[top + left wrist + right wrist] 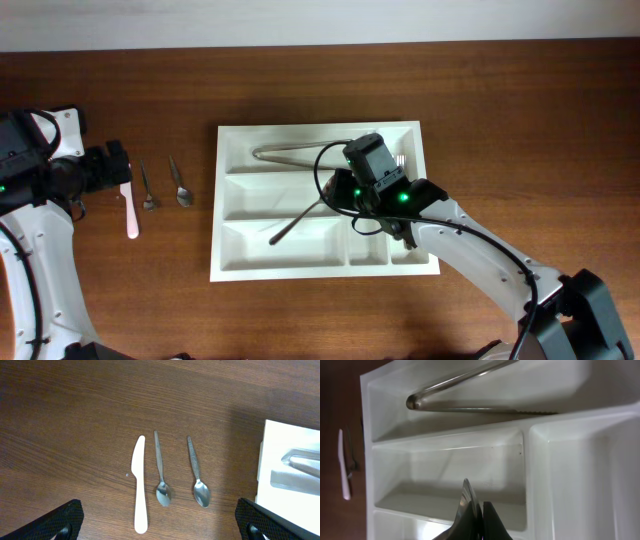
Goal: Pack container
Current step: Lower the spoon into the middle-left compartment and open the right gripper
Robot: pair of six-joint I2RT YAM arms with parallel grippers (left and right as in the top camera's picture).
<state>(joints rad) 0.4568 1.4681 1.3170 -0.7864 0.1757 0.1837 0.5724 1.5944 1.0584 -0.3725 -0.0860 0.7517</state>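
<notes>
The container is a large white cutlery tray at the table's middle. Metal tongs lie in its top long compartment. My right gripper hovers over the tray's middle, shut on a metal spoon whose handle slants down-left over the lower compartments. In the right wrist view the jaws pinch the spoon's bowl edge-on above the tray, with the tongs beyond. My left gripper is open and empty, left of the tray, above the loose cutlery.
A white plastic knife and two teaspoons lie side by side on the wood left of the tray's edge. In the overhead view they are the knife and teaspoons.
</notes>
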